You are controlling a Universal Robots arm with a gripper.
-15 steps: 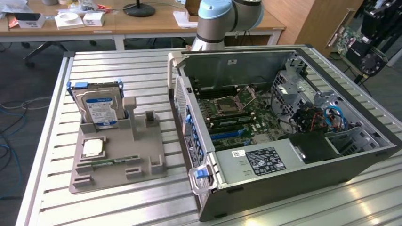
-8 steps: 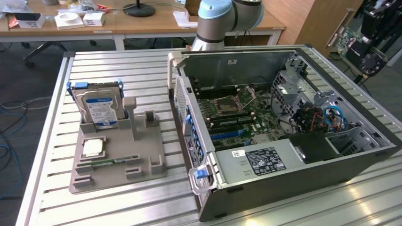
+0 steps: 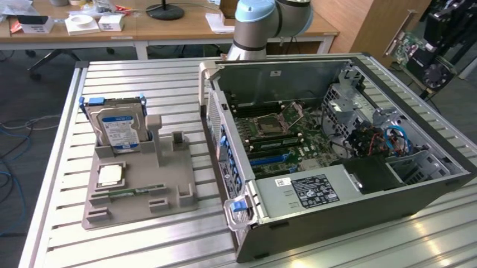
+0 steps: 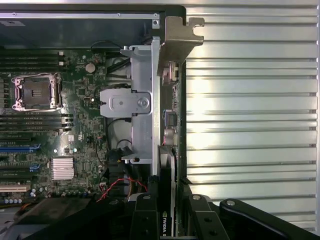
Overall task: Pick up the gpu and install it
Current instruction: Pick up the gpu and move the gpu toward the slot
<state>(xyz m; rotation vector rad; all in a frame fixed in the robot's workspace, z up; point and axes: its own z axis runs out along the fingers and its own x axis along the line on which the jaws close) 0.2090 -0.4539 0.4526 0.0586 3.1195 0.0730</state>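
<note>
The gpu is hanging edge-on from the gripper, whose jaws are pinching its black body, its pale bracket pointing away. The wrist view is placing it over the drive cage side of the open computer case. The exterior view is showing the arm standing behind the case and the hard drive sitting upright in its holder on the slatted tabletop
</note>
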